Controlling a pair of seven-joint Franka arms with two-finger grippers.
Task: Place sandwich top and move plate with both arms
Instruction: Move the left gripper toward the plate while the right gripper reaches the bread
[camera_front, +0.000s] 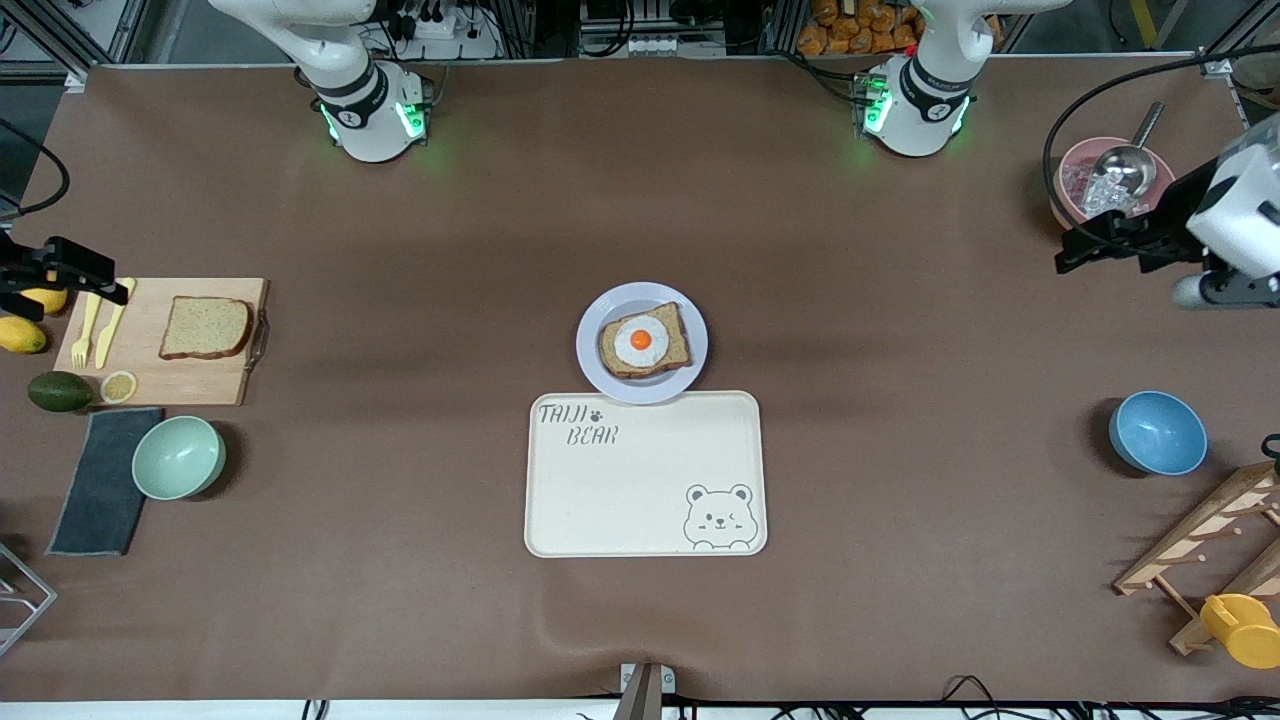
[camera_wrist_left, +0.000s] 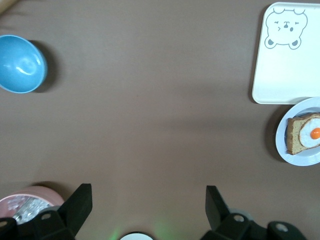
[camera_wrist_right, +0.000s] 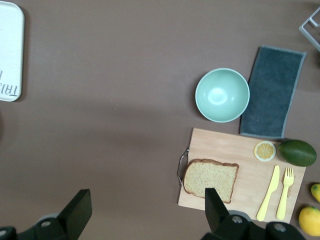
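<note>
**Stock check: both pincers spread, nothing held**

- My left pincer (camera_wrist_left: 149, 210): fingers spread wide, empty; up in the air at the left arm's end of the counter (camera_front: 900, 300), over bare brown surface next to the pink bowl (camera_front: 1075, 170) w/ metal scoop (camera_front: 1130, 160). Arm moves.
- My right pincer (camera_wrist_right: 148, 212): fingers spread wide, empty; up over the right arm's end of the counter, above the edge of the cutting board (camera_front: 150, 345). Arm moves too.
- Sandwich top (camera_front: 205, 327): 1 plain light-brown slice, flat on the cutting board, toward the board's handle end. Untouched.
- Plate (camera_front: 595, 370): mid-counter, carries 1 darker slice (camera_front: 675, 355) w/ fried egg (camera_front: 640, 341) on it. Plate edge just overlaps the tray (camera_front: 640, 500), which lies nearer the front camera.
- Also on board: yellow knife (camera_front: 112, 330) + fork (camera_front: 85, 335), lemon slice (camera_front: 118, 386).
- Beside board: avocado (camera_front: 58, 391), 2 lemons at counter edge, mint bowl (camera_front: 178, 457), dark cloth (camera_front: 100, 480).
- Left arm's end: blue bowl (camera_front: 1157, 432), wooden rack (camera_front: 1210, 550), yellow cup (camera_front: 1243, 628).
</note>
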